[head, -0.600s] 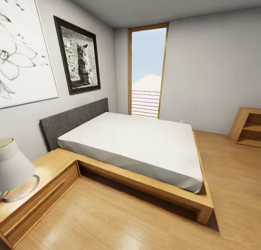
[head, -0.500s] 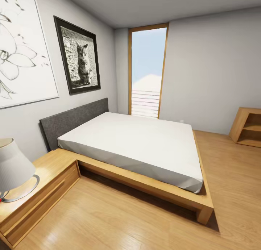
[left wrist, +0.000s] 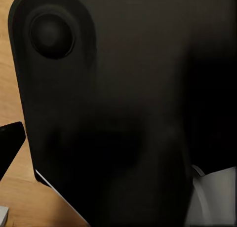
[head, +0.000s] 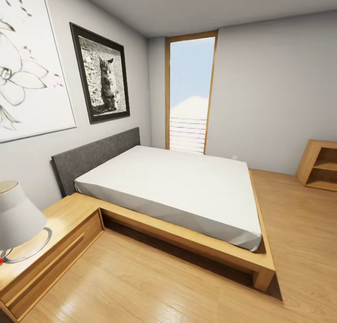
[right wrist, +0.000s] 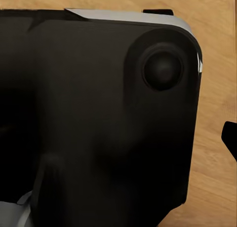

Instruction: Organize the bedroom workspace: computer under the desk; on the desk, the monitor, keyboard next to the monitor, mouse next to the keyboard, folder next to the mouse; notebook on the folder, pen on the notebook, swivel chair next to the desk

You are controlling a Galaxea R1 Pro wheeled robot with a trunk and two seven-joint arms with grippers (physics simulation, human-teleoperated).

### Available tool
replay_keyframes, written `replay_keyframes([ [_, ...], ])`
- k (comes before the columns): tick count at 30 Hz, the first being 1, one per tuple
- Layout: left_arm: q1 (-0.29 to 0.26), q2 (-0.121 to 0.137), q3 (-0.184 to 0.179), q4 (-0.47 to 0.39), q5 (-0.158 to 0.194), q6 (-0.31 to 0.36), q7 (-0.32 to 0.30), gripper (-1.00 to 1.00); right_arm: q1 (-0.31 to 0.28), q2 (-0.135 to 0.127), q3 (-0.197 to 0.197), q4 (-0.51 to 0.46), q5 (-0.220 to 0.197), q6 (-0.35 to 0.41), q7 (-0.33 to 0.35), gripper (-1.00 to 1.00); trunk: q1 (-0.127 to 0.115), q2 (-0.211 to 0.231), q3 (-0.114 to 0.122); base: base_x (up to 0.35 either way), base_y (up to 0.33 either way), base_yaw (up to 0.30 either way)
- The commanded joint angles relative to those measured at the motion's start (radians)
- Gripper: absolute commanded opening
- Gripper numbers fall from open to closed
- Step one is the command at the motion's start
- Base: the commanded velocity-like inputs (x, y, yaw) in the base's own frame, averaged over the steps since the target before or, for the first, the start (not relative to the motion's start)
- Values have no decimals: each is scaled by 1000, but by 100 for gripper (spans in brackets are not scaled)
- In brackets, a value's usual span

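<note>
I am facing a bedroom from the head view. A low wooden bed (head: 187, 241) with a white mattress and a grey headboard (head: 93, 157) takes up the middle. In the left wrist view, my own black body panel (left wrist: 123, 113) blocks most of the picture above the wooden floor (left wrist: 15, 202), and a dark tip (left wrist: 9, 145) pokes in at the edge. The right wrist view is much the same: a black body panel (right wrist: 98, 118), wooden floor (right wrist: 217, 89) and a dark tip (right wrist: 231, 138) at the edge. Whether the jaws are open or shut cannot be told.
A wooden bedside unit (head: 56, 238) with a white lamp (head: 16, 217) stands at the near left. A light wooden shelf unit (head: 323, 166) stands by the right wall. A tall window (head: 189, 93) is at the far end. Open wooden floor (head: 299, 229) runs to the right of the bed.
The whole head view has shifted very slightly, so the camera has moved a little. Nothing in the room has moved.
</note>
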Motion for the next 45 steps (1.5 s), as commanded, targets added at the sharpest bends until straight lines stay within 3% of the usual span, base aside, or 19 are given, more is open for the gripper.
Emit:
replay_keyframes([
  [1,0,0,0,-1,0,1,0,100,-1,0,0,1,0,-9,0,100,-4,7,2,0,0,0],
  [8,0,0,1,-1,0,1,0,100,-1,0,-1,1,0,-47,0,100,-31,56,24,0,0,0],
  [21,0,1,2,-4,2,1,0,100,-1,-2,1,1,1,-49,0,100,-81,147,65,0,0,0],
  [45,0,12,2,-130,2,-19,1,100,-1,2,0,-1,-1,-59,0,100,-173,315,140,0,0,0],
])
